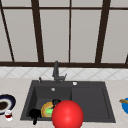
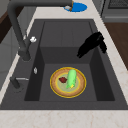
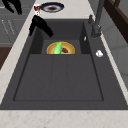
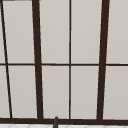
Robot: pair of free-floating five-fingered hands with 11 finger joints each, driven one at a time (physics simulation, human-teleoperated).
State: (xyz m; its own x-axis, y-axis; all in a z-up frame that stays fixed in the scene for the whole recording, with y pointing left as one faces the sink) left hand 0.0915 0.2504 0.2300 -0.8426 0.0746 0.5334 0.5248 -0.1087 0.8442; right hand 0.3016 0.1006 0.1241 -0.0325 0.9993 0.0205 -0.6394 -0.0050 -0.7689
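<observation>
Black granite-look sink [image 1: 90, 100], one basin and a drainboard, set in a pale marbled counter [image 3: 62, 117].

Item 1: my right hand [image 2: 91, 45]; the side views show it hanging over the basin's front wall, fingers straight and slack, holding nothing and slanting down toward the basin; the front view shows little of it, because a red ball [image 1: 67, 115] stands before it.

Item 2: yellow-rimmed plate [image 2: 56, 88], on the basin floor below and beyond my fingertips, apart from them; on it a green cucumber [image 2: 71, 78], with a small dark red piece [image 2: 62, 79] just beside it.

Item 3: my left hand [image 1: 35, 114], idle by the basin's front left corner; whether it is open or closed I cannot tell.

Item 4: dark faucet [image 1: 56, 71], across the basin from my right hand.

Item 5: dark blue bowl [image 1: 6, 102] and small red-filled glass [image 1: 8, 115], on the counter beyond my left hand; blue dish [image 2: 77, 7], well off past the drainboard.

Room: tall window [image 4: 55, 37] with dark brown bars over a pale tiled strip.
</observation>
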